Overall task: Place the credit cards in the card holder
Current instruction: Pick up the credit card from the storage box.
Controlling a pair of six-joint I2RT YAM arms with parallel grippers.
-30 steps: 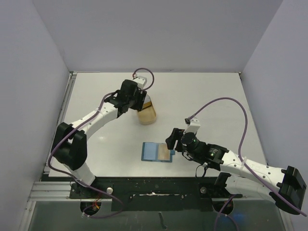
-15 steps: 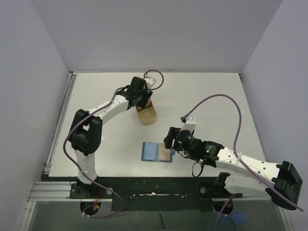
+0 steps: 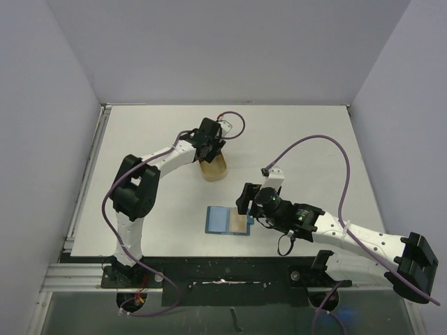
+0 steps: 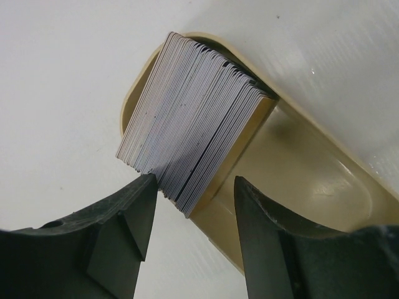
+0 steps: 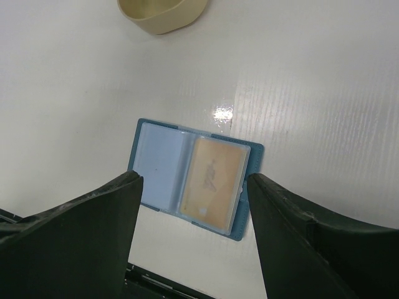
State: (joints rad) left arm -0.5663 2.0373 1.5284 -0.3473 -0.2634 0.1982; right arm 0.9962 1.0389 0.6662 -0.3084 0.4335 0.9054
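Left pincer (image 4: pixel 192 190) is hanging with its jaws apart on either side of the near corner of the cards (image 4: pixel 193 134), which are leaning on edge as a grey-white stack at one end of the tan tray (image 4: pixel 312 180) on the table (image 4: pixel 56 75). Right pincer (image 5: pixel 193 180) is hovering, jaws likewise spread and gripping nothing, over the holder (image 5: pixel 159 165), which is lying open and flat on the table apart from the tray, with a tan card (image 5: pixel 215 180) sitting in its right-hand pocket.
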